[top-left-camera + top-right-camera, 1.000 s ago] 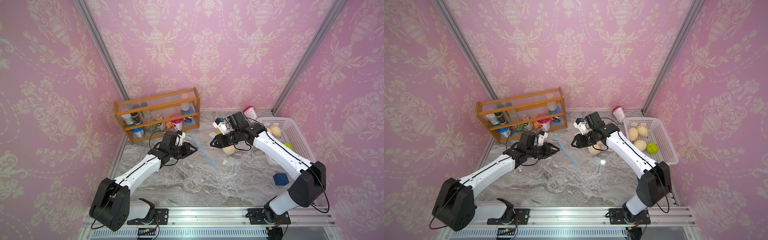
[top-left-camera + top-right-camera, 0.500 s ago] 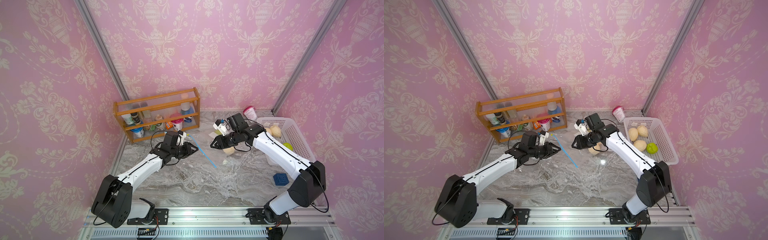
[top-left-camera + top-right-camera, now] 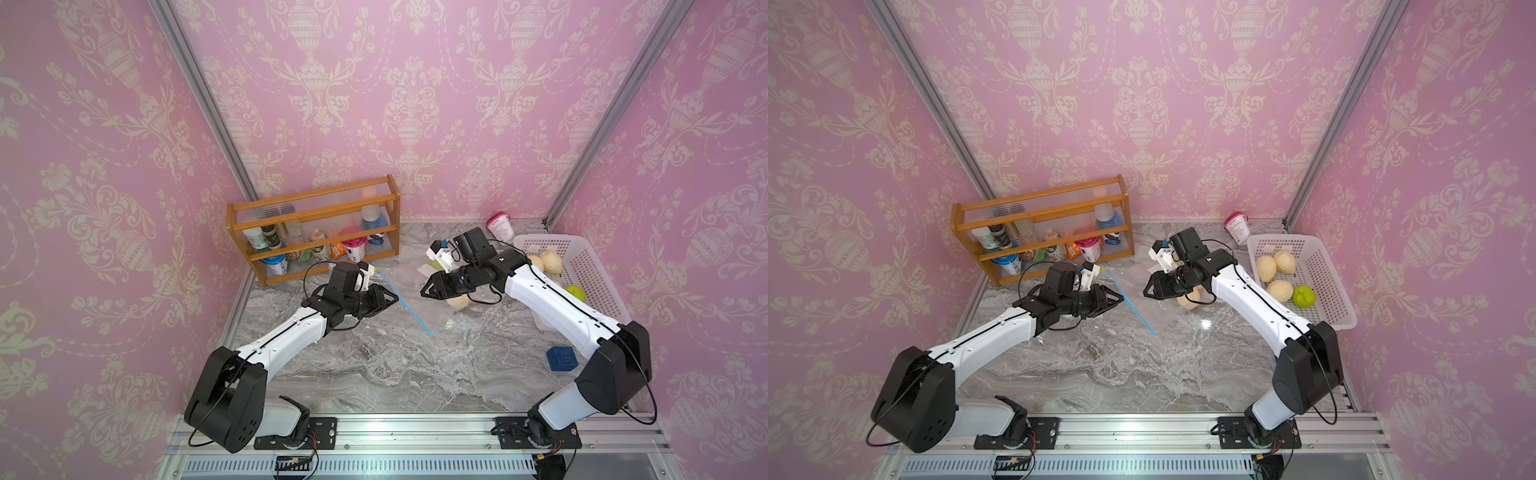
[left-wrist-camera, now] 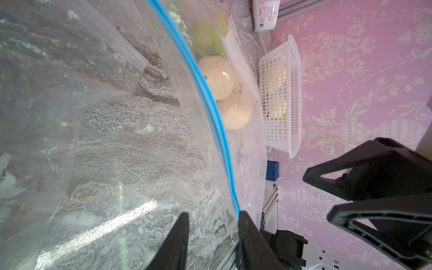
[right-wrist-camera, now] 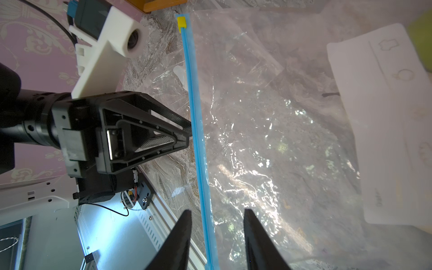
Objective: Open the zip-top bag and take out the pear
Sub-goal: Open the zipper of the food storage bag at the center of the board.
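Scanning from far left: a wooden rack (image 3: 311,193) of bottles stands at the back of the marble tabletop (image 3: 374,374). Just in front of it the left gripper (image 3: 394,296) sits low, jaws parted. In the left wrist view clear film fills the gap and the blue zip strip (image 4: 228,163) ends against one finger (image 4: 250,233). The zip-top bag (image 5: 268,140) lies mid-tabletop between both arms. Its strip runs diagonally from the rack toward the front, with a yellow slider (image 5: 181,22) at the rack end. The right gripper (image 3: 424,291) faces the left one from across the strip, jaws also apart. The strip shows between its fingers (image 5: 180,238); cannot tell if it touches them. The pale pears (image 4: 219,79) sit in the bag under the right arm's wrist, behind the right gripper's fingertips and across the strip from the left gripper. Green fruit (image 4: 205,37) lies just beyond them, and a white label (image 5: 378,117) is on the bag. Further right are a pink-lidded cup (image 3: 500,224), a white basket (image 3: 544,237) holding more fruit, and a blue cube (image 3: 562,359) nearer the front.
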